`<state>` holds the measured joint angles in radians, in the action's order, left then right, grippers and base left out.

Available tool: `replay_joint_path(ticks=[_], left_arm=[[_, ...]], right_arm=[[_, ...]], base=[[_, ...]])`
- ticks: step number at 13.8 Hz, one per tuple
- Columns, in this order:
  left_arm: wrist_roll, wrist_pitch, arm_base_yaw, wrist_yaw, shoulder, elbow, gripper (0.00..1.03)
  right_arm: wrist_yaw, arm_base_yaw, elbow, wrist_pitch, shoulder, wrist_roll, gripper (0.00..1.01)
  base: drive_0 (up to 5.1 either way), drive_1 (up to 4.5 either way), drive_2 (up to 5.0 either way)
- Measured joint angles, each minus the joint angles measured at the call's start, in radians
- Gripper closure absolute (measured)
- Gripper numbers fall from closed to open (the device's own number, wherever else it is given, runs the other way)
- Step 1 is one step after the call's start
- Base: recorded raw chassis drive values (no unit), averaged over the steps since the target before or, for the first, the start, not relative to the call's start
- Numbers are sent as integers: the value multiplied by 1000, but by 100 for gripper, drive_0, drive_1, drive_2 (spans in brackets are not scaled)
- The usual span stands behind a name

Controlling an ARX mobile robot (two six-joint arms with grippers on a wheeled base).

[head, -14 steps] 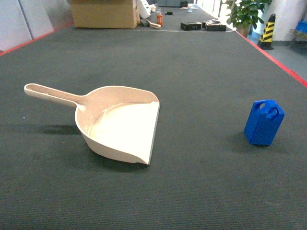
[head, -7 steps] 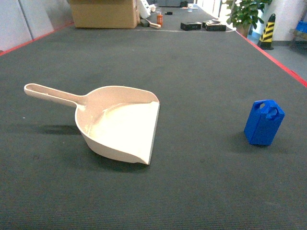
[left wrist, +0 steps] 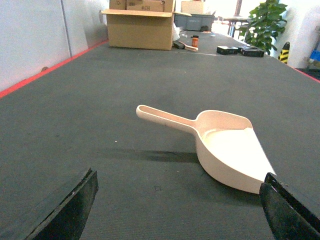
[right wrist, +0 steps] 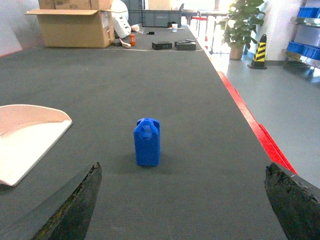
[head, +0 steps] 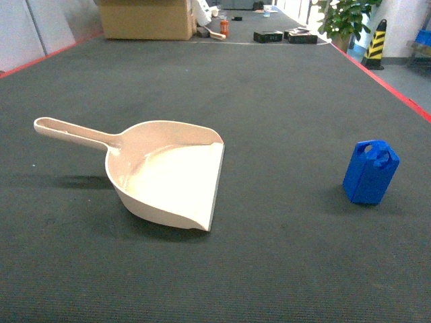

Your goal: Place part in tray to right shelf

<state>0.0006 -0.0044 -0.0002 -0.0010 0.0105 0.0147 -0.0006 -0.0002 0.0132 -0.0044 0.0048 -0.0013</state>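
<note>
While both grippers hang low over the dark mat, the left gripper (left wrist: 180, 210) and right gripper (right wrist: 182, 205) each show two black fingertips spread wide with nothing between them. Ahead of the left one lies the tray (head: 165, 182), its handle pointing left and its lip facing right. Well apart to the right, the part (head: 370, 172) stands upright. Farther back sits a cardboard box (head: 145, 18), with a plant (head: 345, 16) at the far right.

Bright daylight flooded in from the far windows, blowing out the background, while the tray (head: 165, 178) and blue part (head: 370, 172) cast soft shadows on the dark bench (head: 269, 101), and all views stayed sharp.
</note>
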Motion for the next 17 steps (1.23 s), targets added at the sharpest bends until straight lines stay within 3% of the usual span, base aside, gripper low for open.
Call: replay_joint_path(ticks=[17], left_arm=[[0, 0, 0, 0, 0, 0, 5]], right_arm=[[0, 0, 0, 0, 0, 0, 3]], base=[[0, 0, 0]])
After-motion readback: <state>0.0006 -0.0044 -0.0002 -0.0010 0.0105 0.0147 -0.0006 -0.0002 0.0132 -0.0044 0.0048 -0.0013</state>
